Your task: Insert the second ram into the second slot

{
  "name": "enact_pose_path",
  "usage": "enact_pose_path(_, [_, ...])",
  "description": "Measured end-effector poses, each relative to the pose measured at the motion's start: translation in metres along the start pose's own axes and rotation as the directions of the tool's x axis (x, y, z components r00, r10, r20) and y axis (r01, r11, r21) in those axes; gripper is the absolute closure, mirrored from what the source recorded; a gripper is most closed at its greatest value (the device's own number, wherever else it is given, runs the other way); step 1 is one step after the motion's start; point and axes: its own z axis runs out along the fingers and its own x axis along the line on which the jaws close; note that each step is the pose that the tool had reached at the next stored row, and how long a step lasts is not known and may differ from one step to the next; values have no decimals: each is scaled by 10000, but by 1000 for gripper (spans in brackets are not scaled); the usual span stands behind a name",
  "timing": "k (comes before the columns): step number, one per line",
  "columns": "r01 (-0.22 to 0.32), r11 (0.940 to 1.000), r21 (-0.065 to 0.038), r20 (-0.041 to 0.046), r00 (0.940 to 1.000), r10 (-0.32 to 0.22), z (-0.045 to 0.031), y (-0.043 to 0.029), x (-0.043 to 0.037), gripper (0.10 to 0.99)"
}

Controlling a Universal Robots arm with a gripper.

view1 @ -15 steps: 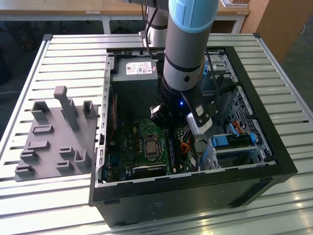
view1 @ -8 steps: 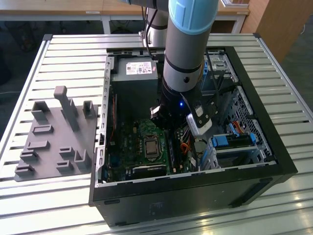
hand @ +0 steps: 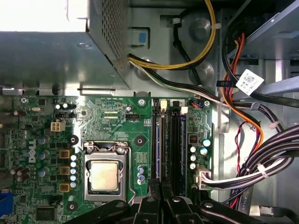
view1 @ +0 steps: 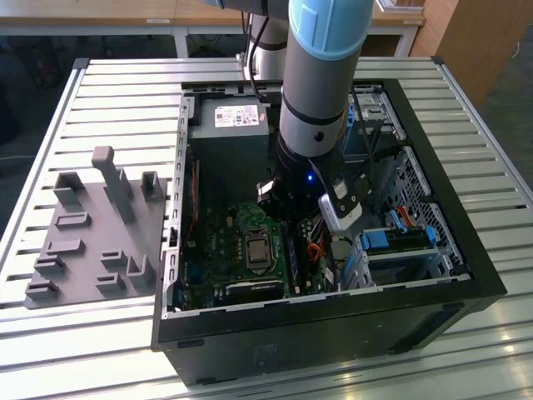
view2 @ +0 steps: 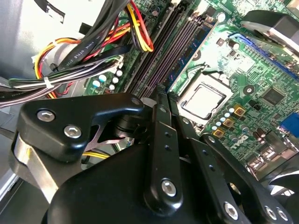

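My gripper (view2: 166,97) (hand: 161,189) reaches down into the open computer case (view1: 333,329), right over the memory slots (hand: 174,140) of the green motherboard (view1: 208,250). The second ram (view2: 189,53) (hand: 157,149) is a thin blue stick. It stands on edge along the slot nearest the processor socket (hand: 103,175). One end of it runs in between my black fingers (view2: 159,130), which are shut on it. How deep the stick sits in the slot is hidden. In the exterior view the arm's wrist (view1: 312,125) is above the gripper.
A bundle of black, yellow and red cables (view2: 93,42) (hand: 243,140) hangs close beside the slots. The metal power supply (view1: 229,121) (hand: 46,56) stands behind the board. Blue drive-bay clips (view1: 391,239) sit at the exterior view's right. A grey holder fixture (view1: 92,233) lies outside the case.
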Motion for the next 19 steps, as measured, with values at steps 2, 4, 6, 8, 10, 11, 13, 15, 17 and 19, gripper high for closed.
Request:
enact_pose_path(2, [1,10000,0,0,10000,-1,2,0,-3,957])
enact_pose_path(4, [1,10000,0,0,10000,-1,4,0,-3,957])
enact_pose_path(6, [1,10000,0,0,10000,-1,5,0,-3,957])
enact_pose_path(8, [1,10000,-1,1,10000,-1,6,0,-4,957])
enact_pose_path(10, [2,10000,-2,1,10000,-2,9,0,-8,957])
enact_pose_path(11, [2,10000,-2,1,10000,-2,11,0,-10,957])
enact_pose_path(13, [0,10000,-1,0,10000,0,14,0,-12,957])
enact_pose_path(15, [5,10000,-1,0,10000,-5,18,0,-13,957])
enact_pose_path(17, [72,10000,0,-1,10000,-72,23,0,-14,957])
enact_pose_path(19, [116,9999,-1,-2,9999,-116,28,0,-17,957])
